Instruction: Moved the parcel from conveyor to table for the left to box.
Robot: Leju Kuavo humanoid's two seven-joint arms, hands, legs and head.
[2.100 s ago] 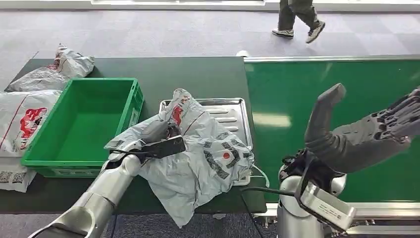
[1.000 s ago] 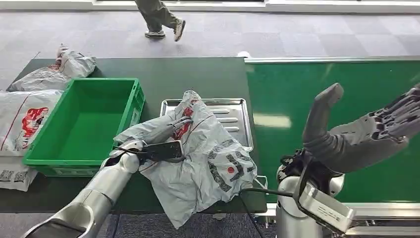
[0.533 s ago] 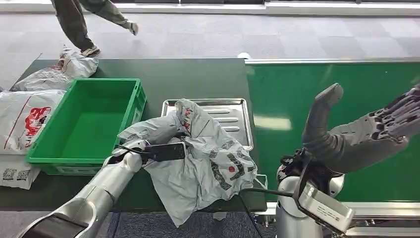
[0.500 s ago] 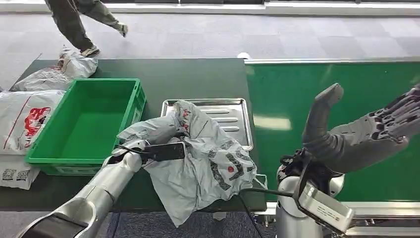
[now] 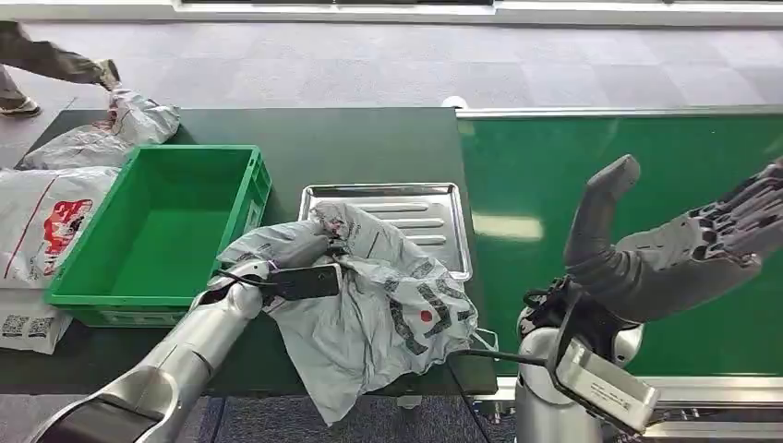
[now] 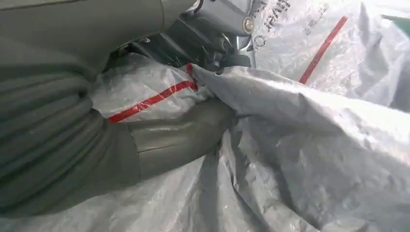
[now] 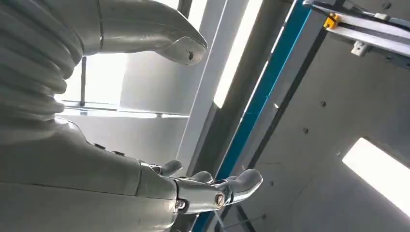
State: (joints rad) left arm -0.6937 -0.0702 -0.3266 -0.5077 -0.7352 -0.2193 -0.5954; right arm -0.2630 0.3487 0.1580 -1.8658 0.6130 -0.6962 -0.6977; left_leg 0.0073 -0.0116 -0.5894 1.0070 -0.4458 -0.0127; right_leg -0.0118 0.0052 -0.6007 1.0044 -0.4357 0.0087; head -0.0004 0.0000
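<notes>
A crumpled grey plastic parcel [image 5: 397, 295] with red stripes lies across the front of the metal tray [image 5: 420, 205] and hangs over the table's near edge. My left hand [image 5: 294, 247] is buried in its left side and grips a fold of the bag. The left wrist view shows the thumb [image 6: 179, 140] pressed into the grey film [image 6: 314, 145], with darker fingers clamping it from the other side. My right hand [image 5: 679, 251] is raised over the green conveyor belt [image 5: 628, 148]; it is open, with thumb up, fingers spread and nothing in it. In the right wrist view it [image 7: 72, 169] faces the ceiling.
An empty green crate [image 5: 196, 149] stands on the dark green table [image 5: 369, 138], left of the tray. Other parcels [image 5: 55, 221] are piled at the table's left end, one [image 5: 120, 120] at the far corner. A person's foot [image 5: 28, 65] is at the far left.
The parcel's raised top flap has sunk lower onto the tray while my left hand keeps hold. The person has walked from right to left. My right hand has stayed still.
</notes>
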